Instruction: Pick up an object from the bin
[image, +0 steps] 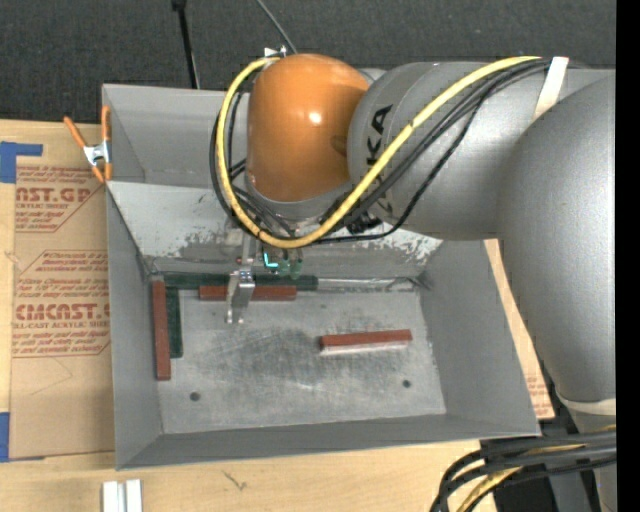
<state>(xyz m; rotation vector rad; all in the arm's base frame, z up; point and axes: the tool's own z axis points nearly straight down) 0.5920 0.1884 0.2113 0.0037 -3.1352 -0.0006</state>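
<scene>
Several slim bars lie on the floor of the grey bin (128, 300), none heaped. The hand (238, 300) hangs low near the back wall, under the arm's orange cover (300, 125), right over a short red-brown bar (275, 293) that lies crosswise there; from where I stand I cannot tell whether the hand is spread or closed, or whether it grips that bar. A dark green bar (190, 284) runs just behind it along the wall. At the left side a longer red-brown bar (160, 335) and a green one (176, 325) lie side by side. Another red-brown bar (365, 342) rests well apart, right of centre.
</scene>
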